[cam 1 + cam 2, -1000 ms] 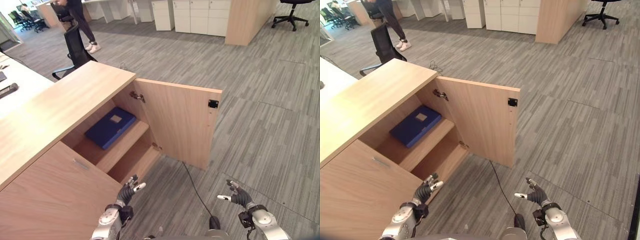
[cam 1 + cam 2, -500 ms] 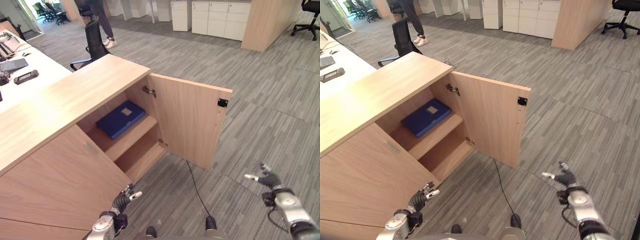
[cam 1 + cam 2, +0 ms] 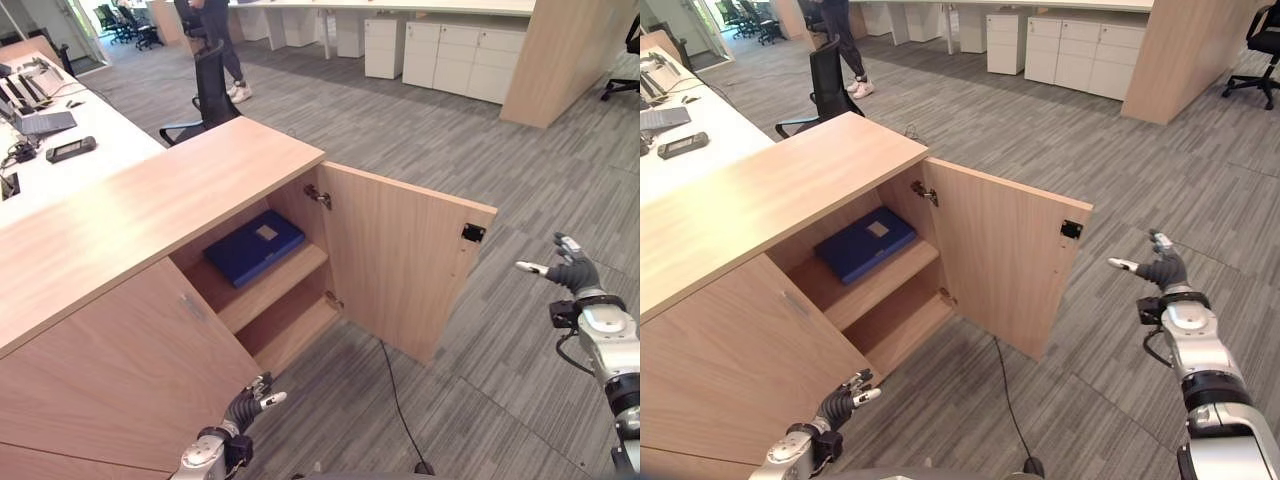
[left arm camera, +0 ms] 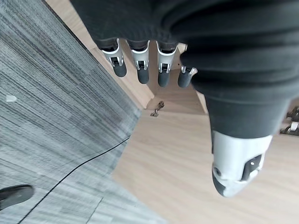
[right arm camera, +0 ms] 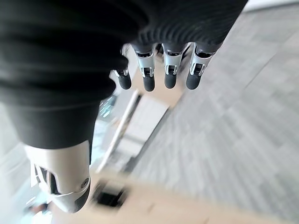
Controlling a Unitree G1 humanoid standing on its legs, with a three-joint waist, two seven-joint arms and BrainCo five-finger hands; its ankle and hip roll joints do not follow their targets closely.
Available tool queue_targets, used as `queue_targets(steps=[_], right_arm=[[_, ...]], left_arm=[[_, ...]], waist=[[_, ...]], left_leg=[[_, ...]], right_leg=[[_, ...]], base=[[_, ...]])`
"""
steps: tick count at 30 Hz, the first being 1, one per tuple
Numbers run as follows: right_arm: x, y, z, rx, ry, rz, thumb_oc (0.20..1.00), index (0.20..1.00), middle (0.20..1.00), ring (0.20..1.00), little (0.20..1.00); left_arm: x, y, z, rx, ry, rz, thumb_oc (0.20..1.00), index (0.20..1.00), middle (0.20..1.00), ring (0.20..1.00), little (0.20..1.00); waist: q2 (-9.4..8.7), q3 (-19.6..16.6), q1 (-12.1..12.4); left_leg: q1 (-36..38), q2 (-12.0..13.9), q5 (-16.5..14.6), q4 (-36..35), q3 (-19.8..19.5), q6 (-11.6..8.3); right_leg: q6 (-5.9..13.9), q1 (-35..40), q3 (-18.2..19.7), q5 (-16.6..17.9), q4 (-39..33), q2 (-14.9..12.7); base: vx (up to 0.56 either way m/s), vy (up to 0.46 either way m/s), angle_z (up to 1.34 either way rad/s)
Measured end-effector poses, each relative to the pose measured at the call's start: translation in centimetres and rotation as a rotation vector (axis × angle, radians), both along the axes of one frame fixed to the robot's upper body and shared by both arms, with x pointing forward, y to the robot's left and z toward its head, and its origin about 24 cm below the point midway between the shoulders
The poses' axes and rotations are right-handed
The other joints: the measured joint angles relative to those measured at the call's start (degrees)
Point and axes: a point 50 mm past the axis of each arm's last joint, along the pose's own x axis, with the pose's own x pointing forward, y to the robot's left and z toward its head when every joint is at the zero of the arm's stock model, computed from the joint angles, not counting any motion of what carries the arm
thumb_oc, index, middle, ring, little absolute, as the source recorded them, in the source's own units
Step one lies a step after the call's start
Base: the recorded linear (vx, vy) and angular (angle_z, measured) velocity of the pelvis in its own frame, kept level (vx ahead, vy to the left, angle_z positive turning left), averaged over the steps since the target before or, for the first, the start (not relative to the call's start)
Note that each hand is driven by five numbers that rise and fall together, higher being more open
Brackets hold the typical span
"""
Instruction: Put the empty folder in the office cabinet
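One blue folder (image 3: 253, 246), one open cabinet (image 3: 190, 200), one open door (image 3: 405, 255), several office chairs (image 3: 205, 85), one person (image 3: 225, 40).

The flat rectangular folder (image 3: 254, 246) is deep blue with a small pale label patch on its cover; the office cabinet (image 3: 160, 215) of light wood shows a fine straight grain on its top, its open door (image 3: 405, 255) and its shelves, with a small black catch (image 3: 471, 233) near the door's edge; the carpet floor (image 3: 1080, 150) is grey with darker streaked stripes laid in blocks; the white tabletop (image 3: 60, 170) lies beyond; the right hand (image 3: 1160, 268) has silver fingers (image 5: 168, 70) with dark tips; the left hand (image 3: 243, 406) matches it.
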Motion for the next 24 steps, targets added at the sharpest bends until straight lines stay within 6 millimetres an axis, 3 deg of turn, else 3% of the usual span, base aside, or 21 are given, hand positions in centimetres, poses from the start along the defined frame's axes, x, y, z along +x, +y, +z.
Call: queue_targets(steps=[1, 3, 4, 5, 6, 8, 10, 11, 12, 13, 14, 15, 16, 18, 19, 24], right_arm=[[-1.2, 1.3, -1.0, 0.054, -0.034, 0.022, 1.0, 1.0, 1.0, 1.0, 1.0], [-3.3, 4.0, -5.1, 0.144, 0.06, 0.076, 1.0, 1.0, 1.0, 1.0, 1.0], [-4.3, 4.2, -6.5, 0.166, 0.115, 0.072, 1.0, 1.0, 1.0, 1.0, 1.0], [-5.4, 4.9, -8.2, 0.223, 0.152, 0.045, 1.0, 1.0, 1.0, 1.0, 1.0], [-6.1, 5.3, -9.3, 0.255, 0.182, 0.028, 1.0, 1.0, 1.0, 1.0, 1.0], [-7.6, 4.9, -10.9, 0.279, 0.243, -0.028, 1.0, 1.0, 1.0, 1.0, 1.0], [-8.0, 4.6, -11.0, 0.277, 0.248, -0.049, 1.0, 1.0, 1.0, 1.0, 1.0], [-8.5, 4.8, -11.5, 0.279, 0.269, -0.046, 1.0, 1.0, 1.0, 1.0, 1.0], [-8.9, 4.9, -11.8, 0.283, 0.284, -0.046, 1.0, 1.0, 1.0, 1.0, 1.0], [-9.2, 5.1, -12.0, 0.288, 0.291, -0.047, 1.0, 1.0, 1.0, 1.0, 1.0], [-8.7, 5.8, -12.1, 0.296, 0.29, -0.026, 1.0, 1.0, 1.0, 1.0, 1.0], [-7.9, 6.3, -11.9, 0.281, 0.292, 0.018, 1.0, 1.0, 1.0, 1.0, 1.0], [-7.8, 7.0, -12.4, 0.305, 0.306, 0.019, 1.0, 1.0, 1.0, 1.0, 1.0], [-8.6, 8.0, -13.6, 0.342, 0.344, 0.02, 1.0, 1.0, 1.0, 1.0, 1.0], [-8.6, 8.1, -13.7, 0.346, 0.347, 0.022, 1.0, 1.0, 1.0, 1.0, 1.0], [-6.8, 8.2, -12.5, 0.331, 0.296, 0.047, 1.0, 1.0, 1.0, 1.0, 1.0]], left_arm=[[0.4, 0.5, 0.2, -0.004, -0.018, 0.041, 1.0, 1.0, 1.0, 1.0, 1.0], [0.0, 1.6, 0.1, 0.024, -0.001, 0.069, 1.0, 1.0, 1.0, 1.0, 1.0], [-0.2, 1.7, 0.0, 0.025, 0.008, 0.067, 1.0, 1.0, 1.0, 1.0, 1.0], [0.1, 2.7, 0.4, 0.056, 0.001, 0.069, 1.0, 1.0, 1.0, 1.0, 1.0], [0.1, 3.3, 0.3, 0.072, 0.015, 0.088, 1.0, 1.0, 1.0, 1.0, 1.0], [-1.5, 2.8, -0.8, 0.058, 0.091, 0.092, 1.0, 1.0, 1.0, 1.0, 1.0], [-1.4, 1.8, -1.0, 0.034, 0.091, 0.088, 1.0, 1.0, 1.0, 1.0, 1.0], [-0.5, 1.1, -0.9, 0.015, 0.069, 0.084, 1.0, 1.0, 1.0, 1.0, 1.0], [0.2, 1.0, -0.7, 0.02, 0.054, 0.078, 1.0, 1.0, 1.0, 1.0, 1.0], [0.4, 1.0, -0.6, 0.023, 0.047, 0.072, 1.0, 1.0, 1.0, 1.0, 1.0], [-0.2, 1.2, -1.1, 0.032, 0.08, 0.084, 1.0, 1.0, 1.0, 1.0, 1.0], [-1.8, 0.9, -2.1, 0.025, 0.144, 0.104, 1.0, 1.0, 1.0, 1.0, 1.0], [-2.1, 1.3, -2.1, 0.041, 0.149, 0.114, 1.0, 1.0, 1.0, 1.0, 1.0], [-2.2, 2.2, -1.6, 0.067, 0.129, 0.11, 1.0, 1.0, 1.0, 1.0, 1.0], [-2.4, 2.6, -1.6, 0.076, 0.133, 0.11, 1.0, 1.0, 1.0, 1.0, 1.0], [-3.2, 2.6, -1.8, 0.075, 0.149, 0.114, 1.0, 1.0, 1.0, 1.0, 1.0]], waist=[[0.05, 0.89, -0.17], [-2.11, 1.94, -0.39], [-1.49, 1.83, -0.2], [-3.83, 3.61, 0.06], [-5.43, 4.48, -1.07], [-5.94, 4.04, -1.77], [-5.23, 3.59, -2.88], [-5.69, 3.57, -3.1], [-5.78, 3.63, -2.92], [-5.85, 3.56, -3.02], [-5.99, 3.41, -2.78], [-0.47, 1.67, -2.7], [-0.47, 2.15, -1.98], [-3.37, 1.52, -2.35], [-5.52, 1.0, -2.28], [-3.86, 0.38, -1.01]], left_leg=[[-0.16, 1.24, -0.7, 2.15, -0.32, -1.11], [-0.55, 2.0, -1.0, 6.67, 0.03, -1.14], [-1.88, 3.46, -1.46, 9.02, -0.18, -1.35], [-5.11, 3.69, -1.95, 15.15, -0.85, -2.47], [-6.13, 3.36, -1.21, 18.19, -1.11, -3.13], [-6.44, 3.33, 3.12, 18.4, -1.0, -3.4], [-6.99, 1.21, 2.7, 17.51, -0.97, -3.39], [-7.07, -4.23, 1.13, 11.62, -1.09, -0.94], [-7.2, -5.8, 0.63, 8.88, -1.2, -0.26], [-7.37, -7.07, -0.15, 7.34, -1.56, 0.2], [-7.2, -9.62, -3.05, 5.68, -2.45, 0.17], [-7.67, -7.73, -9.88, 2.86, -4.2, 3.52], [-7.57, -7.12, -4.81, 2.15, -2.74, 3.21], [-7.03, -9.09, -4.3, 1.45, -1.94, 2.88], [-5.65, -10.26, -4.17, 0.57, -1.21, 2.9], [-3.7, -10.18, 0.41, -1.03, 0.42, 5.34]], right_leg=[[-1.28, -0.82, 1.08, -2.14, 3.49, 1.25], [-2.56, -1.52, 2.43, -5.23, 7.45, 1.79], [-3.35, -2.95, 2.64, -6.59, 10.42, 3.07], [-5.56, -9.64, 2.6, -13.07, 25.27, 2.81], [-6.64, -10.42, 3.54, -15.55, 27.06, 2.04], [-6.56, -8.98, 4.34, -15.38, 23.77, 2.27], [-6.48, -7.19, 4.6, -14.26, 18.08, 2.2], [-8.19, -4.34, 5.82, -12.08, 9.81, 1.59], [-8.56, -3.56, 5.54, -10.22, 7.77, 1.61], [-8.32, -3.82, 5.34, -9.52, 7.95, 1.61], [-7.91, -5.87, 7.05, -9.45, 9.22, 1.17], [-4.96, -7.42, 9.01, -9.36, 8.43, 5.5], [-4.46, -9.44, 9.55, -10.54, 13.97, 6.31], [-3.82, -9.28, 10.54, -14.29, 22.46, 4.61], [-4.69, -7.37, 11.08, -15.33, 20.44, 3.26], [-2.97, -5.0, 10.9, -14.2, 17.02, 2.9]], base=[[0.03, -0.126, 0.01], [0.04, -0.17, -0.19], [0.08, -0.14, -0.43], [0.06, -0.086, -0.36], [0.08, -0.051, -0.37], [0.07, -0.007, -0.39], [0.1, -0.006, -0.47], [0.12, 0.019, -0.43], [0.14, 0.054, -0.34], [0.16, 0.083, -0.45], [0.19, 0.114, -0.95], [0.17, 0.105, -1.2], [0.14, 0.108, -0.87], [0.09, 0.108, 0.02], [0.08, 0.108, 0.12], [0.04, 0.11, -0.1]])
